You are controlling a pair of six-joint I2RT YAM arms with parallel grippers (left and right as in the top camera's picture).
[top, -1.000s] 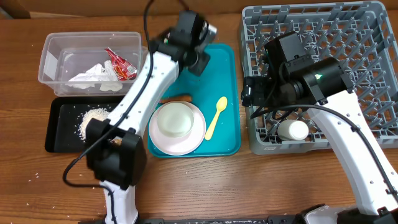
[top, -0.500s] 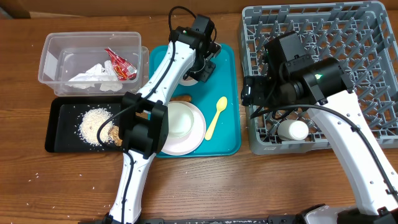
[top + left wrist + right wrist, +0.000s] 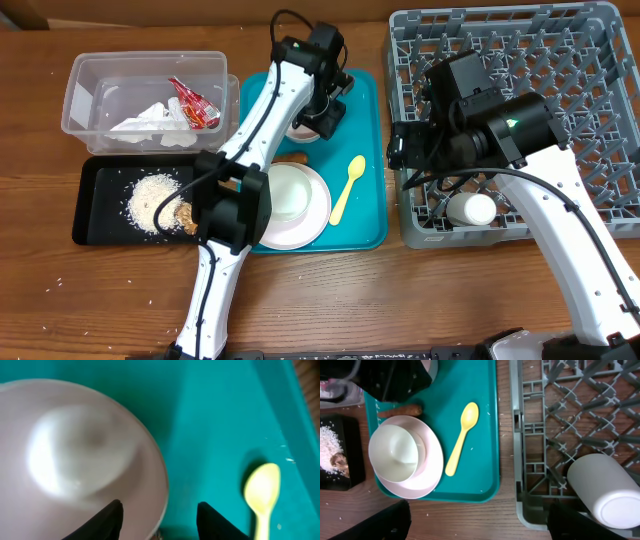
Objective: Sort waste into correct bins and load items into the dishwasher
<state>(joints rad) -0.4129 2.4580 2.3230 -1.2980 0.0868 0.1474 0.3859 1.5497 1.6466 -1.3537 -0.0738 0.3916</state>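
The left end effector (image 3: 160, 521) hangs low over the far end of the teal tray (image 3: 365, 232), its fingers (image 3: 107, 519) spread apart and straddling the rim of a whitish-pink bowl (image 3: 75, 452). One finger is over the bowl and the other over bare tray, and they grip nothing. Just beside it on the tray lies the pale yellow plastic spoon (image 3: 347, 188). At the tray's near end a second bowl (image 3: 395, 452) sits upright on the round whitish plate (image 3: 431, 467). The thin orange-brown food stick (image 3: 400, 410) lies just beyond that plate. The right end effector (image 3: 477, 510) hovers over the near left corner of the grey dish rack (image 3: 560, 60), spread wide and empty. The small white cup (image 3: 607, 491) lies on its side in the rack. On the wooden surface (image 3: 400, 300) left of the tray, the clear plastic tub (image 3: 85, 72) holds the crumpled red-and-silver foil wrapper (image 3: 196, 103) and the white crumpled paper (image 3: 148, 118). Any print on the wrapper is too small to read. In front of it, the shallow black tray (image 3: 95, 225) carries white rice grains (image 3: 150, 196) and brown crumbs (image 3: 184, 216).
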